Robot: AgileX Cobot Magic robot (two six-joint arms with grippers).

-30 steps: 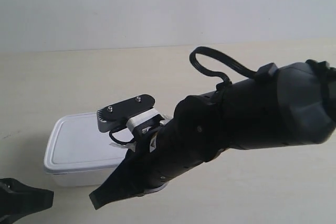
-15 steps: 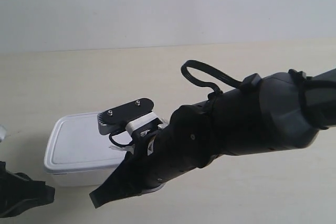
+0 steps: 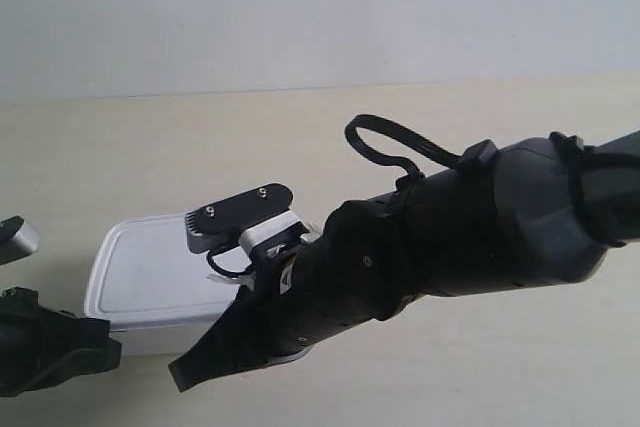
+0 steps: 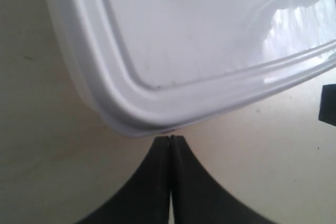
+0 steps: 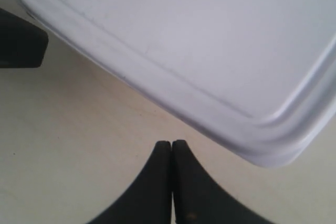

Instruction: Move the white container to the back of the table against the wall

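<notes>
Fingers are pressed together on both: your left gripper (image 4: 169, 140) has its tip right at a corner of the white container (image 4: 210, 40), and your right gripper (image 5: 171, 144) sits just short of its rim. The container lies toward the front of the table (image 3: 200, 147), well apart from the wall (image 3: 300, 17), so the push back looks not yet begun.

One white container (image 3: 140, 267), one table (image 3: 150, 147), one wall (image 3: 300, 7), and two grippers: left gripper (image 4: 169, 140), right gripper (image 5: 171, 144)
</notes>
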